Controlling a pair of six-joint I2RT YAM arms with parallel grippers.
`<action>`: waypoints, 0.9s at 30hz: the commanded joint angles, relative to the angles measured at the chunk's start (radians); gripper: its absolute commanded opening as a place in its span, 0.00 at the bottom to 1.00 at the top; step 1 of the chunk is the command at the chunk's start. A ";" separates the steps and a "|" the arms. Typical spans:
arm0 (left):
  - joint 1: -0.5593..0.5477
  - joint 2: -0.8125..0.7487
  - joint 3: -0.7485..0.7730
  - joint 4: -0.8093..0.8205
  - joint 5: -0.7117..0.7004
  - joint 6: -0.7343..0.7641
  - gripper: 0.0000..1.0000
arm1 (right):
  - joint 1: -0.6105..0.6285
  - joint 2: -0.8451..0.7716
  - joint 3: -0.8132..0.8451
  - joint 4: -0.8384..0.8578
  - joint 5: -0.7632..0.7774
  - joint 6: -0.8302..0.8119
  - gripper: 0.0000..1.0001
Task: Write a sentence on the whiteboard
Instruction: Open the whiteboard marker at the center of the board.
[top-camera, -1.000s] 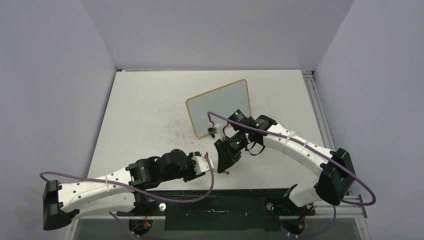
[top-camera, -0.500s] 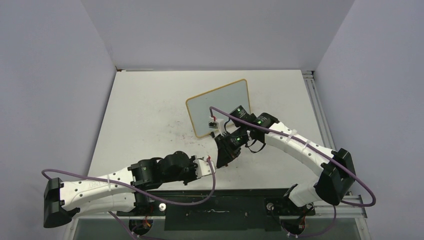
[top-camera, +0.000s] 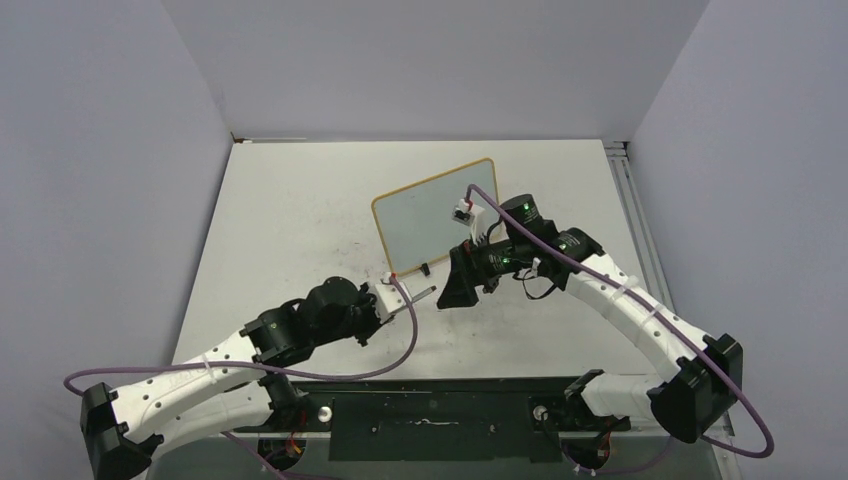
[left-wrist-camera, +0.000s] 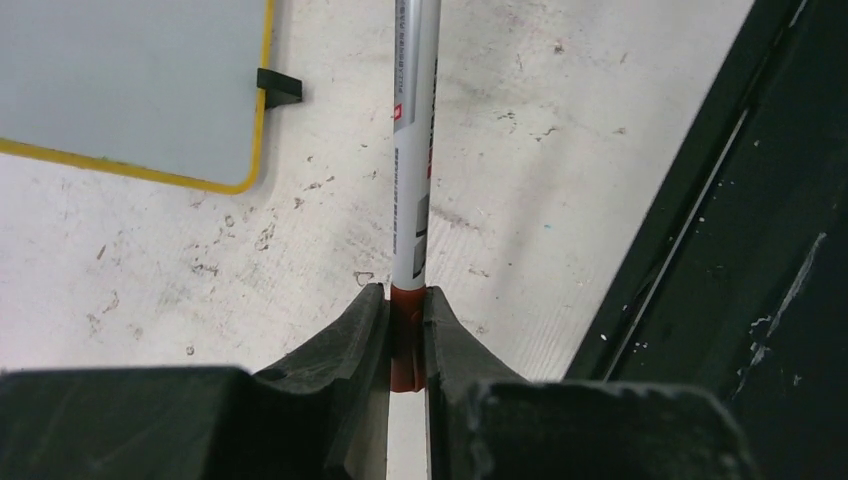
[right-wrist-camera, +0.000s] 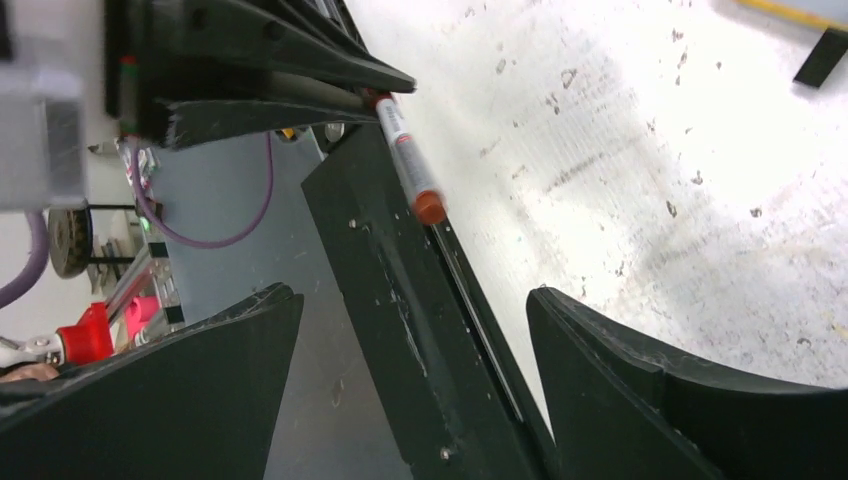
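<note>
The whiteboard (top-camera: 435, 212), a glossy white board with a yellow frame and small black feet, stands propped on the table; its corner also shows in the left wrist view (left-wrist-camera: 130, 80). I see no sentence on its face. My left gripper (top-camera: 398, 297) (left-wrist-camera: 405, 305) is shut on the red end of a white marker (left-wrist-camera: 414, 150) that points toward my right gripper. My right gripper (top-camera: 447, 298) (right-wrist-camera: 415, 340) hangs open and empty just right of the marker (right-wrist-camera: 404, 160), apart from it.
The white tabletop (top-camera: 290, 220) carries scattered scuff marks. A black rail (left-wrist-camera: 720, 200) runs along the table's near edge, close under both grippers. Grey walls enclose the table on three sides.
The right gripper let go of the marker, opened wide and rose toward the board. The left gripper shut on the marker's red end and carried it up toward the board.
</note>
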 joint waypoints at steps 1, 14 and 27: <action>0.066 0.032 0.068 0.012 0.128 -0.020 0.00 | 0.013 -0.080 -0.069 0.212 0.009 0.098 0.88; 0.067 0.027 0.063 0.015 0.205 -0.015 0.00 | 0.120 -0.059 -0.172 0.443 0.039 0.229 0.79; 0.066 0.025 0.065 0.011 0.207 -0.014 0.00 | 0.163 -0.022 -0.223 0.543 -0.040 0.302 0.60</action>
